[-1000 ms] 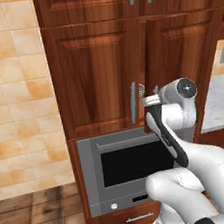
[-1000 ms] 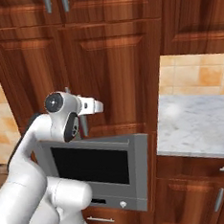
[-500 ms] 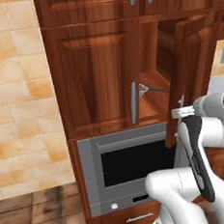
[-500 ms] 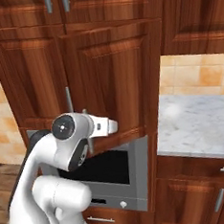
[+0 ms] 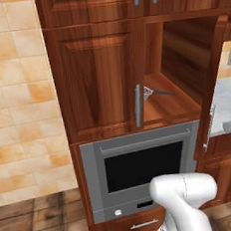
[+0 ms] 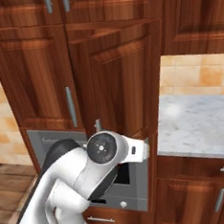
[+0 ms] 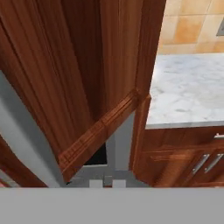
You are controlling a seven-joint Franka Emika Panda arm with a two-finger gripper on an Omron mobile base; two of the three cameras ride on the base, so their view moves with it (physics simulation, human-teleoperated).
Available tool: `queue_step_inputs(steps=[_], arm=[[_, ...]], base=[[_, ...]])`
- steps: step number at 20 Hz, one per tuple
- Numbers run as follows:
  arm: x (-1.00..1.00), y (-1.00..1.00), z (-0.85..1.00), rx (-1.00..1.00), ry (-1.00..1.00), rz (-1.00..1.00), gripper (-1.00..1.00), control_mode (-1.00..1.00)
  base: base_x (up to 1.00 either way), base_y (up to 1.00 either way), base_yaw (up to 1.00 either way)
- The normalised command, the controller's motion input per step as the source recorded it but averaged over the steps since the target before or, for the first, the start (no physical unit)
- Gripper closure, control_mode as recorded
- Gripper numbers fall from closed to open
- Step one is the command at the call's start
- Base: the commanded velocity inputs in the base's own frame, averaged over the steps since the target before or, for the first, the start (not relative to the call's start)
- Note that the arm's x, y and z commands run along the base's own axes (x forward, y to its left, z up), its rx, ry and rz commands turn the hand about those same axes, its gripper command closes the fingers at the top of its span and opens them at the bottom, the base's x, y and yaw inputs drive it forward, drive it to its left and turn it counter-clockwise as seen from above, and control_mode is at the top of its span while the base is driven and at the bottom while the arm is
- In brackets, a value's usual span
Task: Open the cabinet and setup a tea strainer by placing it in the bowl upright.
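The cabinet (image 5: pixel 148 74) has its right door swung wide open. The tea strainer (image 5: pixel 148 92) lies on its shelf, at centre of the left base view. The gripper's fingers are apart, holding nothing.

Right half of the cabinet stands open, left half shut

The reddish-brown raised-panel right door (image 5: pixel 215 78) is swung wide, leaving the shelf mouth free from the front; the small silver wire-mesh tea strainer (image 5: pixel 148 92) lies near the front left of the shelf beside the shut left door (image 5: pixel 96 79), whose vertical grey bar handle (image 5: pixel 138 106) juts out at the opening's left edge.
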Motion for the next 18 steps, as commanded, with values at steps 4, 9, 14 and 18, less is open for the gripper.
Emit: queue_step_inputs(steps=[4,9,14,18], arm=[[-0.60,-0.89,0.00,0.03,0.13,0.00,1.00,-1.00],[-0.45,-0.22,0.10,-0.01,0.13,-0.02,1.00,-1.00],[-0.23,0.58,0.35,-0.23,0.15,-0.07,-1.00,-1.00],[0.00,0.86,0.44,-0.33,0.08,-0.07,-1.00,-1.00]], base=[[0.00,0.00,0.00],[0.00,0.00,0.00],[0.00,0.00,0.00],[0.00,0.00,0.00]])
